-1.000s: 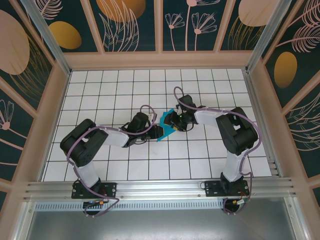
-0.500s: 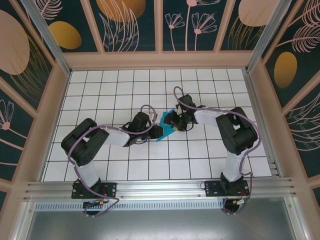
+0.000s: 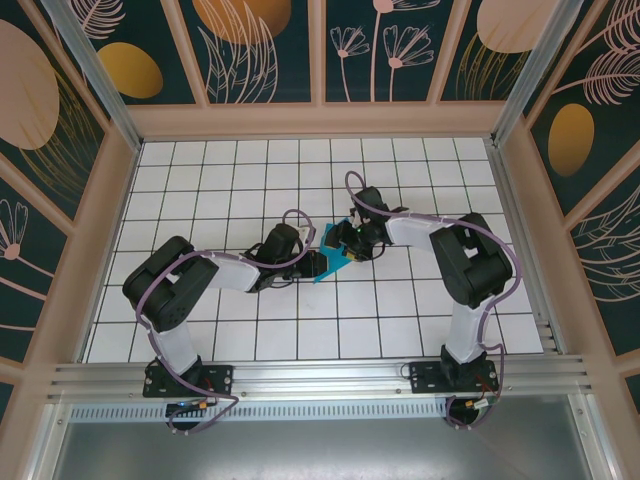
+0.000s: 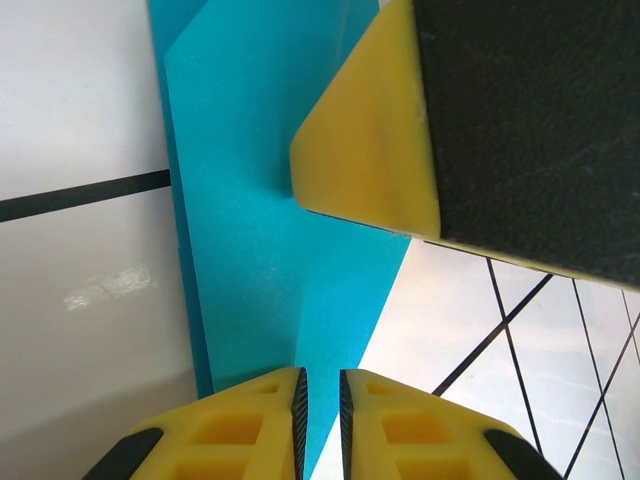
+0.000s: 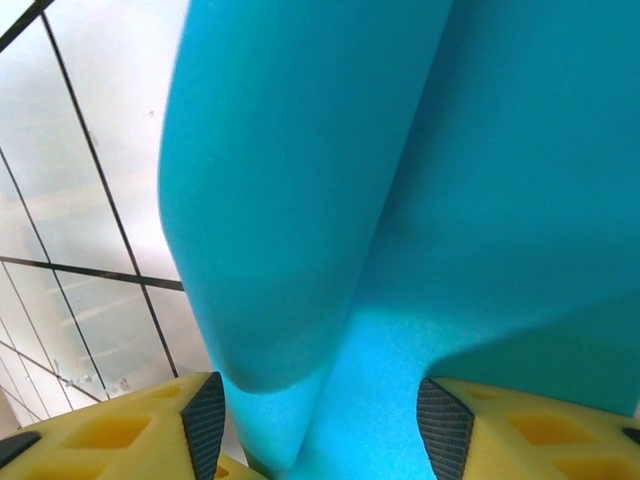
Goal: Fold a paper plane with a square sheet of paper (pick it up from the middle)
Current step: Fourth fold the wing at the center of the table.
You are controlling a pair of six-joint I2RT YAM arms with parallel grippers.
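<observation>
Two arms meet mid-table over one thin teal-blue paper sheet point(image 3: 336, 256). It is not a flat square now but a small angular folded piece under the two sets of fingers.

Left gripper point(image 4: 320, 390): the yellow fingers are almost together, over the paper but not clamping it. The sheet runs away beyond the tips, and a crease line starts right at the slit between them. Just left of those fingers one ply lies over another, so at least one fold is in.

Right gripper point(image 5: 318, 392): the fingers are spread wide and are not clamping. The paper bulges in a soft rounded loop between them and past the tips, with no hard crease there. In the left wrist view one right finger point(image 4: 365, 150) touches the sheet's far part, well beyond the left fingertips.

I can't tell whether the paper's lower corner touches the white gridded table point(image 3: 200, 190) or hangs just above it.

Progress, as a judgement: early to middle.
- Done: the sheet is picked up and the first folds are made.
- Left: press the loose loop at the right fingers into a sharp crease, then form the pointed nose, centre crease and wings.

It is no narrow dart yet. Neither gripper has a firm hold, so the paper could slip.
</observation>
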